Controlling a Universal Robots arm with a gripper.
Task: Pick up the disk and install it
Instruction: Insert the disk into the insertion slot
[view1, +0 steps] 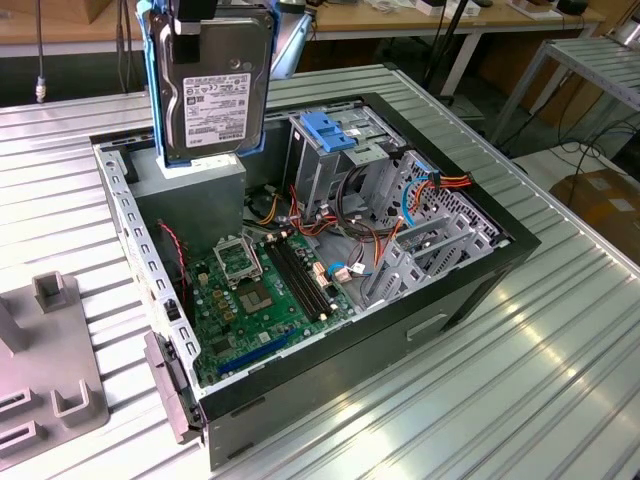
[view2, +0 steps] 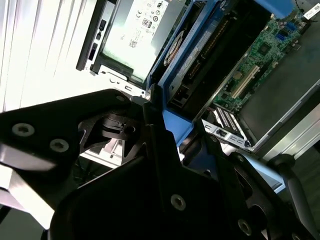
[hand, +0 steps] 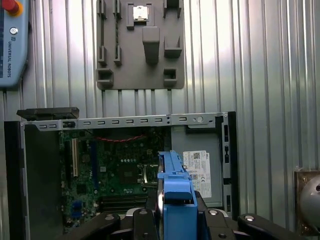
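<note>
Disk (view1: 212, 95) is up in the air, so I'd say the pick-up half is done and we're in the carry-it-to-the-bay part of the install. The gripper (view1: 193, 18) is clamped tight on its top end. The drive hangs upright from it over the corner of the open computer case (view1: 480, 215) on the exterior view's left, just above the grey power supply (view1: 200, 185) and touching nothing inside. In the first wrist view you look straight down the disk (hand: 175, 190) onto the motherboard (hand: 100, 175) below. The drive itself is a flat silver-grey metal slab with a white printed label facing the exterior camera and a bright blue bracket (view1: 152, 90) running down its long sides. It looks rigid and hangs pretty square, no real tilt. It isn't seated anywhere yet. My guess is it belongs in the metal drive cage (view1: 335, 150) with the blue clip on top, toward the exterior view's right of where it hangs. Getting it in would call for squaring the bracket to the slot and dodging the red and orange cables (view1: 350, 215) bunched beside the cage. The case sits on a ribbed metal table (view1: 520, 400).
</note>
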